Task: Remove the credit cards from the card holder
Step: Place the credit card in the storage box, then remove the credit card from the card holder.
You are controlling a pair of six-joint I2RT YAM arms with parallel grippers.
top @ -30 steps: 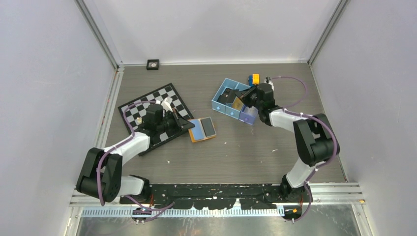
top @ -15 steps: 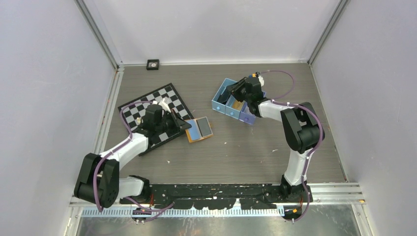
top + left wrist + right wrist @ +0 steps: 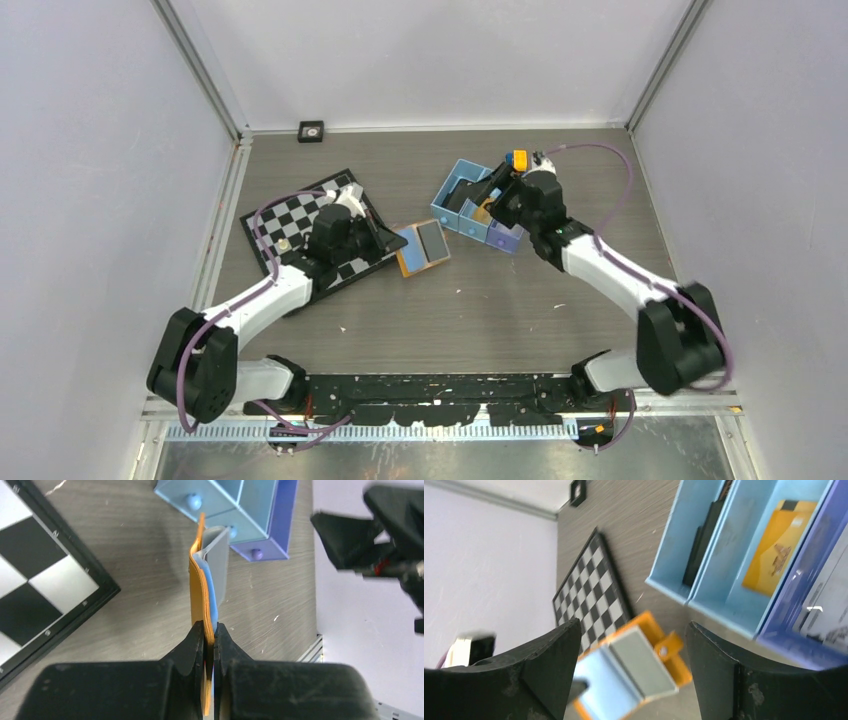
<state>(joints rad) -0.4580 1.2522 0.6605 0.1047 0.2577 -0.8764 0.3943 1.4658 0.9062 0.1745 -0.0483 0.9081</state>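
Left wrist | card holder (image 3: 197, 595) edge-on | blue layer (image 3: 210, 600) is its inner panel

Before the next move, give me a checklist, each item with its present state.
1. Grip: ok, left end effector shut on the card holder edge.
2. Picking side free: ok, right end effector open and empty.
3. Drop-off: ok, yellow card lies in the middle compartment of the blue tray.
4. Emptied: cannot tell, the blue inside the card holder is its own panel.
5. Card holder resting on the table: no, held above it.
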